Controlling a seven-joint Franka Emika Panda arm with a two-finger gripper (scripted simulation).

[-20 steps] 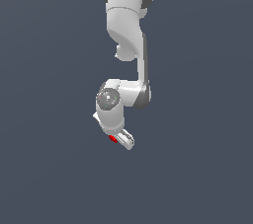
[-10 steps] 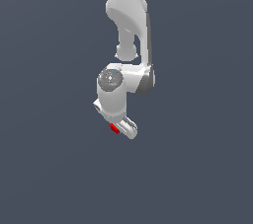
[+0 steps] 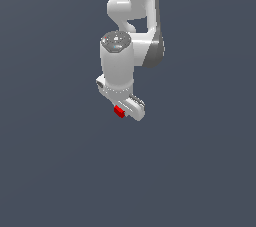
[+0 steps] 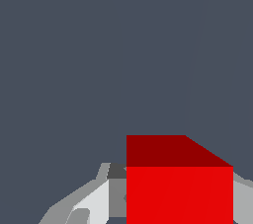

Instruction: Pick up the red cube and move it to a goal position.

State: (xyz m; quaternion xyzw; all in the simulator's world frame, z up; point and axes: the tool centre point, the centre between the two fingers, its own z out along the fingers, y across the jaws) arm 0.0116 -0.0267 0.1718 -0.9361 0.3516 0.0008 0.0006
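The red cube (image 3: 119, 111) is tiny and bright red, and it sits between the fingers of my white gripper (image 3: 125, 111). The gripper is shut on it and hangs below the white arm, near the middle of the exterior view. In the wrist view the red cube (image 4: 179, 188) fills the space between the two grey-white fingers (image 4: 91, 203), held close to the camera. Only plain dark grey ground shows beyond it. No goal marker shows in either view.
The white arm (image 3: 131, 31) rises from the gripper to the top of the exterior view. All around is a plain dark grey surface (image 3: 50, 161).
The arm has lifted and turned, carrying the red cube upward in the exterior view. The gripper has stayed shut on the cube.
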